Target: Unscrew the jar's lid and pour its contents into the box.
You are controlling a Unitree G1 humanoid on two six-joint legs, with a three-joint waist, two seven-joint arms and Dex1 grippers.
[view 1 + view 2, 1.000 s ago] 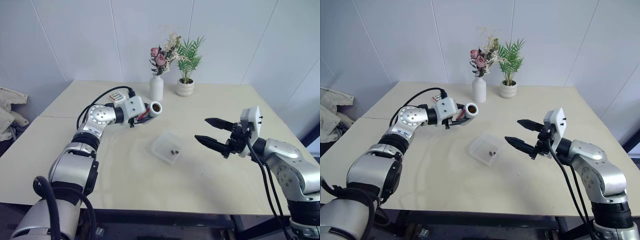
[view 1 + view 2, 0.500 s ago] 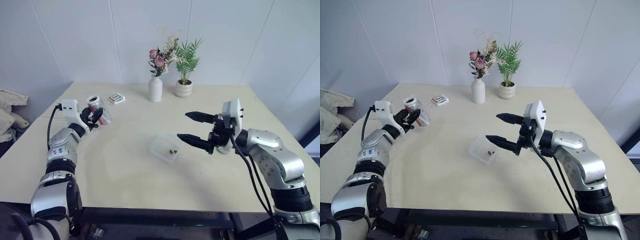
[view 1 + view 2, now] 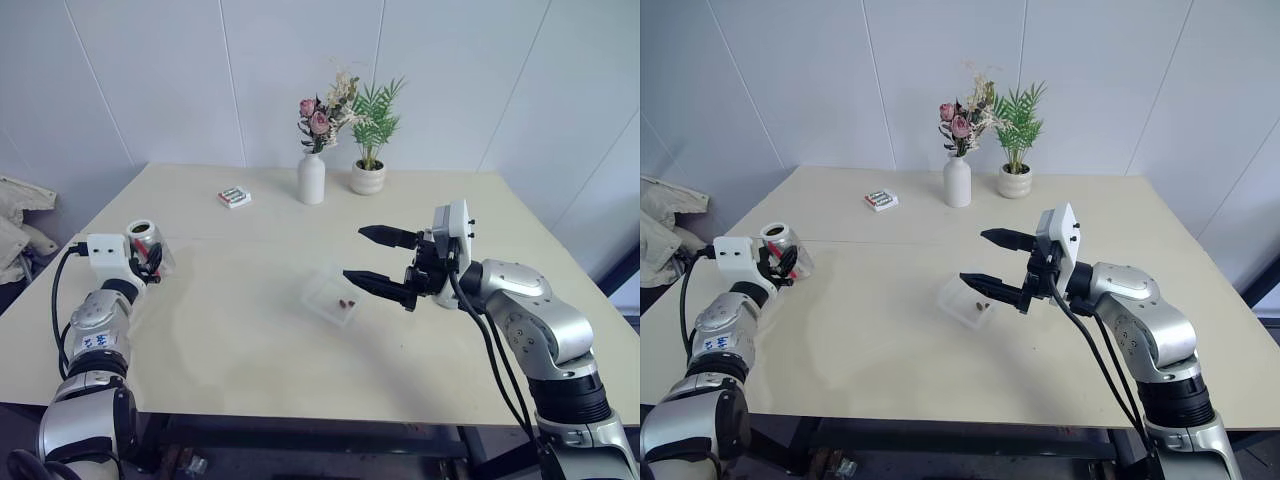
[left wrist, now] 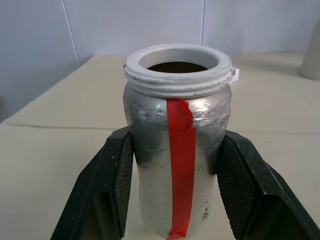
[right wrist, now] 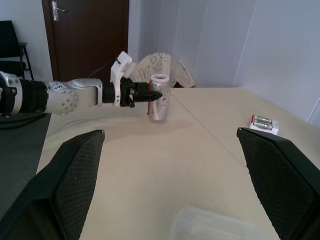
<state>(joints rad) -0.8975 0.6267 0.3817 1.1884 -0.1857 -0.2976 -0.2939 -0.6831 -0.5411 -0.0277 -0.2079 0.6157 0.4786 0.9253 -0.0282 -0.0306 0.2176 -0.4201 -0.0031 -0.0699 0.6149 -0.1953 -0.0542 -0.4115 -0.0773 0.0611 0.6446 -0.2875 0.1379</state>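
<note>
We clamp the jar upright and lidless in our left gripper, over the table's left edge. Our right gripper hangs spread wide and empty just beside the box, where the contents lie mid-table.

The scene is evenly and brightly lit, with soft, faint shadows cast on the table. A glare patch (beside the red stripe) is seen on the jar. The far wall is slightly blurred.
</note>
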